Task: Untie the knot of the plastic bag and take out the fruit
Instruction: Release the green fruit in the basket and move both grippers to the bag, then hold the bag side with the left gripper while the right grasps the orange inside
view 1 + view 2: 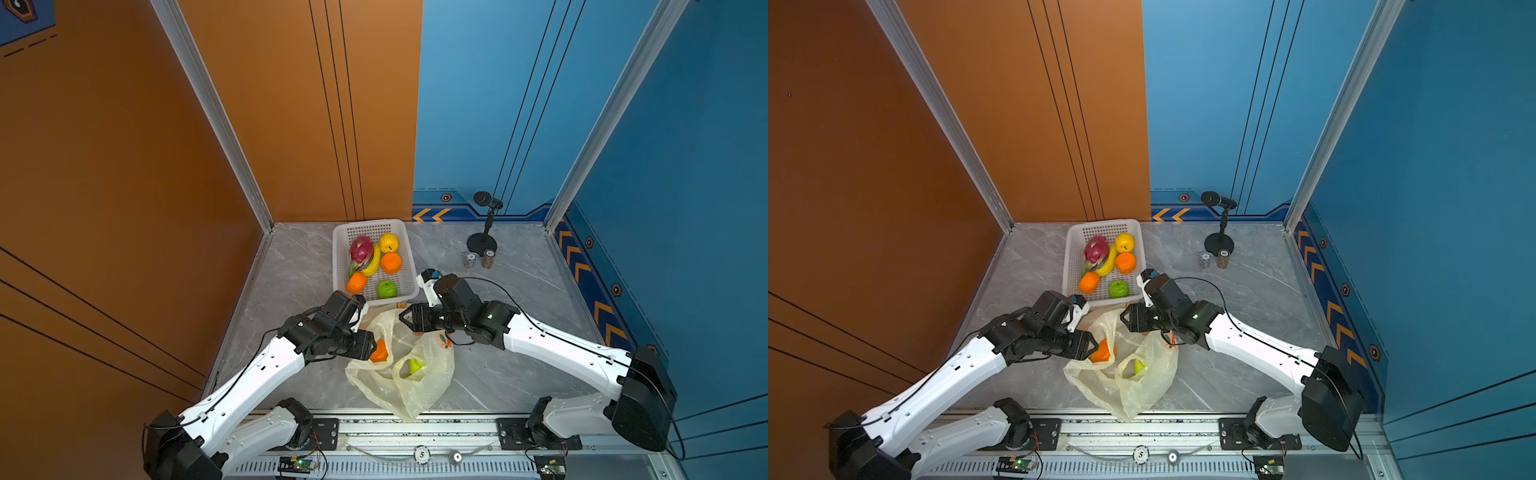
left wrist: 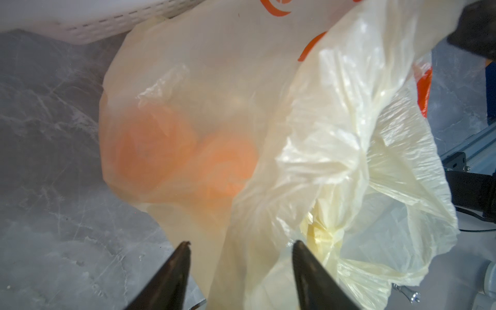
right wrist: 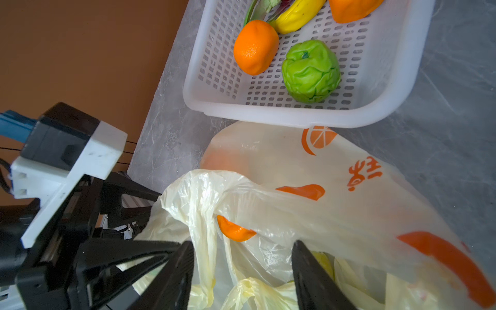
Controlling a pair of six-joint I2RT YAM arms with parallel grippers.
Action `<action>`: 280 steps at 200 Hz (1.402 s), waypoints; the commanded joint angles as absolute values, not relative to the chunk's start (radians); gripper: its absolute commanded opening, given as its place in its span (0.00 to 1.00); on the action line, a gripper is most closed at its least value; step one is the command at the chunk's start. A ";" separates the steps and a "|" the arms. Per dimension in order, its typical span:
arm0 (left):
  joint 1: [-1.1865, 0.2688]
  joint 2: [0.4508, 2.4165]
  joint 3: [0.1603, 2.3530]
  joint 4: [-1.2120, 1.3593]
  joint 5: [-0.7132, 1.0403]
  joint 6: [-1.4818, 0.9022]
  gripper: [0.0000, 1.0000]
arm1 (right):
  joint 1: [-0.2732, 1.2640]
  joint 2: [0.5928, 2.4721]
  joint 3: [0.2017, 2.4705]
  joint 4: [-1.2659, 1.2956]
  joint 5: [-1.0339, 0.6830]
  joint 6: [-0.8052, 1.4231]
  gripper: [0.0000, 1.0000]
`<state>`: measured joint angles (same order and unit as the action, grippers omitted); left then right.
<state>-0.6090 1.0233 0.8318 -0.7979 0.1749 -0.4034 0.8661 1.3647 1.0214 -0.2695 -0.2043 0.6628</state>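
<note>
the tabletop (image 1: pixel 519 299) is grey stone with thin white lines, like marble. an orange wall (image 1: pixel 124 166) stands on the left side and part of the back. a blue wall (image 1: pixel 478 104) fills the rest of the back and the right side, with yellow arrow marks low down. shiny metal posts go up in the back corners. a metal rail (image 1: pixel 415 432) runs along the front edge, and both arms start there.

the plastic bag (image 1: pixel 411 386) lies at the front middle of the tabletop with its mouth open. an orange (image 1: pixel 379 353) and a yellow-green fruit (image 1: pixel 415 368) sit inside it. just behind the bag is a white basket (image 1: pixel 370 229), close to the back wall. it holds a pink dragon fruit (image 1: pixel 360 249), a banana (image 1: pixel 374 262) and more round fruit.

the left tool (image 2: pixel 240 244) is at the bag's left edge, by the orange. its fingers are apart, with thin bag plastic between them. the right tool (image 3: pixel 243 243) is at the bag's back edge, and its fingers are apart too, with plastic between them.

a black microphone (image 1: pixel 486 201) on a stand and two small jars (image 1: pixel 470 260) stand at the back right.
</note>
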 commanded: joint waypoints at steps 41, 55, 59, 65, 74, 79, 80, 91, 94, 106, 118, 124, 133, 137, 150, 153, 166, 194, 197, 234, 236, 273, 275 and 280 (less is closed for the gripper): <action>-0.610 1.003 0.836 -0.756 0.048 -0.419 0.25 | 0.929 1.347 1.002 -0.244 -0.156 0.513 0.60; -0.611 0.989 0.839 -0.747 0.018 -0.428 0.18 | 0.958 1.351 0.999 -0.236 -0.151 0.466 0.61; -0.609 0.985 0.840 -0.746 0.010 -0.432 0.16 | 0.965 1.353 1.000 -0.232 -0.147 0.452 0.61; -0.608 0.984 0.841 -0.743 -0.003 -0.437 0.14 | 0.979 1.356 0.999 -0.227 -0.144 0.435 0.61; -0.606 0.980 0.844 -0.744 -0.026 -0.448 0.12 | 0.995 1.365 0.997 -0.217 -0.141 0.416 0.61; -0.605 0.981 0.844 -0.743 -0.036 -0.454 0.11 | 1.002 1.369 0.997 -0.212 -0.143 0.408 0.61; -0.605 0.980 0.846 -0.743 -0.038 -0.456 0.10 | 1.004 1.371 0.997 -0.210 -0.143 0.406 0.61; -0.603 0.980 0.847 -0.744 -0.055 -0.472 0.09 | 1.023 1.386 0.996 -0.195 -0.144 0.389 0.61; -0.603 0.982 0.847 -0.743 -0.060 -0.476 0.08 | 1.027 1.390 0.995 -0.192 -0.144 0.384 0.61; -0.600 0.983 0.847 -0.742 -0.080 -0.492 0.08 | 1.047 1.412 0.997 -0.186 -0.145 0.357 0.62; -0.599 0.981 0.841 -0.738 -0.100 -0.503 0.07 | 1.068 1.436 0.997 -0.174 -0.140 0.332 0.62; -0.598 0.979 0.839 -0.737 -0.108 -0.510 0.07 | 1.077 1.448 0.992 -0.168 -0.138 0.317 0.62; -0.594 0.977 0.833 -0.730 -0.116 -0.522 0.07 | 1.091 1.466 0.989 -0.159 -0.132 0.299 0.63; -0.592 0.976 0.829 -0.729 -0.120 -0.528 0.08 | 1.096 1.476 0.991 -0.159 -0.128 0.292 0.63; -0.586 0.976 0.817 -0.723 -0.126 -0.542 0.07 | 1.107 1.503 0.993 -0.152 -0.106 0.278 0.65; -0.585 0.976 0.815 -0.723 -0.128 -0.543 0.08 | 1.110 1.512 0.995 -0.152 -0.101 0.278 0.65; -0.579 0.976 0.803 -0.720 -0.133 -0.550 0.08 | 1.113 1.541 1.001 -0.150 -0.081 0.275 0.68; -0.568 0.969 0.781 -0.719 -0.140 -0.559 0.09 | 1.118 1.594 1.009 -0.139 -0.019 0.269 0.78; -0.568 0.967 0.778 -0.719 -0.140 -0.561 0.08 | 1.118 1.598 1.009 -0.131 -0.012 0.267 0.78; -0.544 0.953 0.755 -0.720 -0.135 -0.576 0.10 | 1.119 1.666 1.036 -0.102 0.021 0.238 0.82; -0.543 0.953 0.754 -0.722 -0.134 -0.579 0.10 | 1.120 1.671 1.038 -0.100 0.023 0.236 0.82; -0.517 0.952 0.734 -0.733 -0.132 -0.593 0.11 | 1.128 1.739 1.063 -0.064 0.063 0.194 0.84; -0.516 0.951 0.733 -0.732 -0.131 -0.593 0.11 | 1.128 1.742 1.064 -0.062 0.065 0.192 0.84; -0.513 0.950 0.732 -0.732 -0.128 -0.595 0.11 | 1.130 1.752 1.067 -0.059 0.070 0.187 0.84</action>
